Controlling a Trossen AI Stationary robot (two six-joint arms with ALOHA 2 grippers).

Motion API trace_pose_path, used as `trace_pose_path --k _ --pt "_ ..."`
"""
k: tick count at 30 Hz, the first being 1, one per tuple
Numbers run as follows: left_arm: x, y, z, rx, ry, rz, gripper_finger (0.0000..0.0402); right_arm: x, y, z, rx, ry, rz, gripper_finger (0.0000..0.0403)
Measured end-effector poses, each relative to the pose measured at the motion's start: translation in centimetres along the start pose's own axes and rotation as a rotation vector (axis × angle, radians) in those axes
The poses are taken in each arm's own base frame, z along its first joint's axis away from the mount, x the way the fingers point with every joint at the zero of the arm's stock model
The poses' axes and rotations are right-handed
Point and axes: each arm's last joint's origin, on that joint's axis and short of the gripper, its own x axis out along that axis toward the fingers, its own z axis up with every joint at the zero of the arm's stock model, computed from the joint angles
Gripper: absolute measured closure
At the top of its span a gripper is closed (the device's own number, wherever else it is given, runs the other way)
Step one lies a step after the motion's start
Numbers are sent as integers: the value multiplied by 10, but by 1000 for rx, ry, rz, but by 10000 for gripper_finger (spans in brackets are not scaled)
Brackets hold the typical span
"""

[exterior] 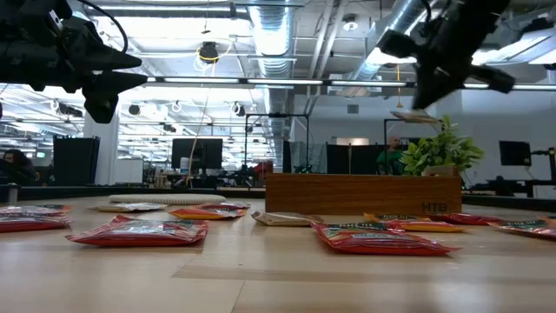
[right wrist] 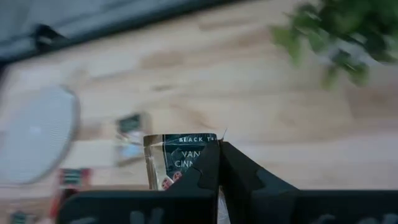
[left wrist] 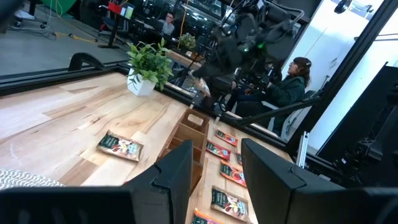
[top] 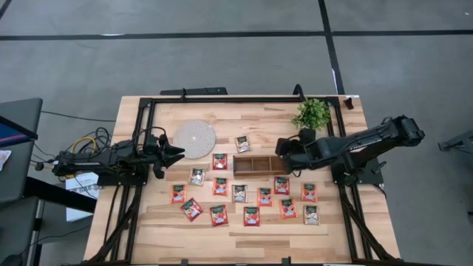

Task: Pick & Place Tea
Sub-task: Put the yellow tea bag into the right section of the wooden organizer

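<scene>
Progress: we judge the task to be early. In the high view the wooden tray (top: 259, 164) shows no sachet that we can make out in its three compartments, and about fifteen tea sachets (top: 239, 193) lie scattered on the worktop (top: 148, 229).
Step in hand: we take it that one sachet is being carried to the tray, with the rest left to pick.
Right end effector (right wrist: 219, 163): its fingers are pressed fully together on the edge of a dark-printed sachet (right wrist: 177, 163); it hangs above the worktop by the tray's right end, near the potted plant (top: 313, 113).
Left end effector (top: 179, 153): its fingers stand apart with nothing between them; it waits at the left side, just beside the round white disc (top: 194, 139).
Held sachet: flat and square, dark top with white lettering, a little red print lower down; we can read only part of the lettering.
Other sachets: mostly red with green and white print, a few paler, lying flat and mostly apart, in loose rows in front of the tray; one lies between disc and tray.
</scene>
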Motion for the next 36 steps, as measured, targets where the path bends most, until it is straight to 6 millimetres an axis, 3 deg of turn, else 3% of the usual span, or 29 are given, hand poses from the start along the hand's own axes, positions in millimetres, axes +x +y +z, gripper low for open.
trace_pose_path --k 5,9,18,28,36 --pt "0 0 0 0 0 0 273 12 9 -12 -87 -42 -9 402" --pt "0 0 0 0 0 0 273 25 13 -34 -163 -56 -51 403" --pt "0 0 1 -1 -7 -4 273 28 11 -64 -155 -157 -61 403" --pt "0 0 1 -1 -7 -3 273 38 7 -87 -142 -246 -62 403" --pt "0 0 1 -1 -7 -4 273 44 2 -91 -104 -297 -98 403"
